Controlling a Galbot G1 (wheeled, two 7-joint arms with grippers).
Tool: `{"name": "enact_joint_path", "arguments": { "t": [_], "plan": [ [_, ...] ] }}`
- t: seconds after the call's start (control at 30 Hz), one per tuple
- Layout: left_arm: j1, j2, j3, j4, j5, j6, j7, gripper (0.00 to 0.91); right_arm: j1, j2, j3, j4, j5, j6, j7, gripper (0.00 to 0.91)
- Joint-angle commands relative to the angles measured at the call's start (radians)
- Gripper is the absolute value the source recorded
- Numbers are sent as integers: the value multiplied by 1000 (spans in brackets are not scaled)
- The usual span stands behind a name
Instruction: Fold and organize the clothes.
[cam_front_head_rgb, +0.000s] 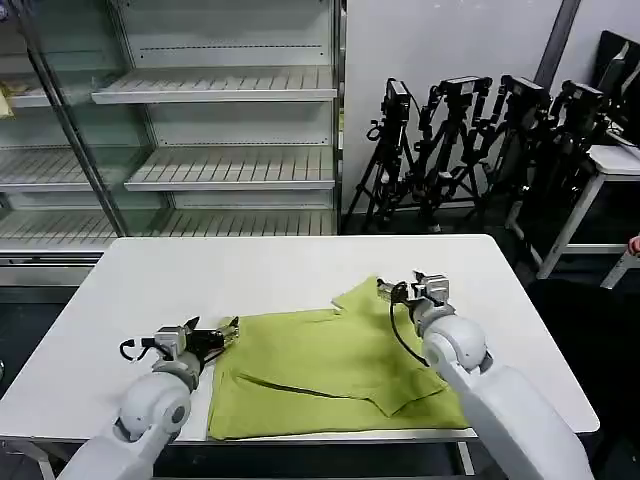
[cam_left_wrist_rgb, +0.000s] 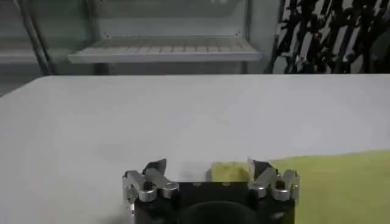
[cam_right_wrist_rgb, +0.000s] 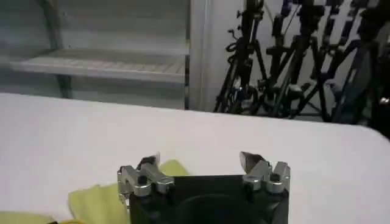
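Left claw (cam_front_head_rgb: 228, 329): fingers spread wide, holding nothing, low over the desk (cam_front_head_rgb: 200, 270) at the T-shirt's (cam_front_head_rgb: 330, 375) far left corner. In the left wrist view the left claw (cam_left_wrist_rgb: 210, 170) straddles that lime corner, one finger over bare desk, the other over fabric; whether it touches cannot be told.

Right claw (cam_front_head_rgb: 411, 287): fingers likewise wide and empty, at the T-shirt's far right, over the sleeve (cam_front_head_rgb: 362, 298) that juts away from the body of the garment. In the right wrist view the right claw (cam_right_wrist_rgb: 200, 163) has the lime sleeve tip beside one finger, the other finger over bare desk.

T-shirt: single lime garment, lying mostly flat on the near half of the desk, near hem reaching the desk's front edge; a diagonal crease and a turned-over flap mark its right portion.

Step in hand, as judged: both claws lined up on the T-shirt's far edge for a paired pinch, folding only partly begun. Next move calls for lowering onto the fabric, closing on one layer at each point, then lifting together so the cloth does not bunch.

Containers: none on the desk. Shelving (cam_front_head_rgb: 230, 90) beyond the T-shirt, shelves bare.
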Motion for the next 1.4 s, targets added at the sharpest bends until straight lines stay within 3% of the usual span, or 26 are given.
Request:
{"name": "enact_joint_path", "arguments": {
  "t": [0.03, 0.13, 0.17, 0.23, 0.3, 0.33, 0.37, 0.43, 0.47, 0.5, 1.13, 1.4],
  "plan": [
    [-98, -13, 67, 129, 3, 3, -11, 907, 90, 31, -76, -147, 34, 0, 1, 907],
    [-105, -16, 69, 138, -5, 3, -11, 907, 117, 45, -97, -187, 37, 0, -9, 907],
    [-105, -17, 70, 138, -10, 3, -11, 816, 128, 57, -101, -201, 40, 0, -8, 907],
    [-102, -17, 72, 136, -12, 3, -11, 262, 143, 71, -111, -229, 50, 0, -12, 907],
    [-97, -17, 72, 132, -13, 3, -9, 60, 151, 80, -117, -241, 53, 0, -12, 907],
    [-92, -16, 72, 130, -13, 3, -6, 40, 154, 84, -121, -249, 60, 0, -15, 907],
    [-87, -15, 72, 126, -15, 3, -4, 40, 157, 86, -124, -256, 65, 0, -14, 786],
    [-76, -12, 69, 116, -24, 2, -4, 40, 158, 91, -125, -264, 81, 0, -12, 222],
    [-70, -9, 68, 105, -29, 3, -4, 40, 159, 94, -125, -268, 95, 0, -10, 141],
    [-62, -6, 66, 95, -33, 2, -3, 40, 159, 96, -125, -271, 103, 0, -5, 0],
    [40, 24, 36, -28, -62, 1, 22, 40, 142, 100, -107, -271, 137, 2, 8, 0],
    [34, 37, -14, -54, -84, -29, 22, 40, 127, 108, -67, -211, 83, 35, 5, 0]
  ]
}}
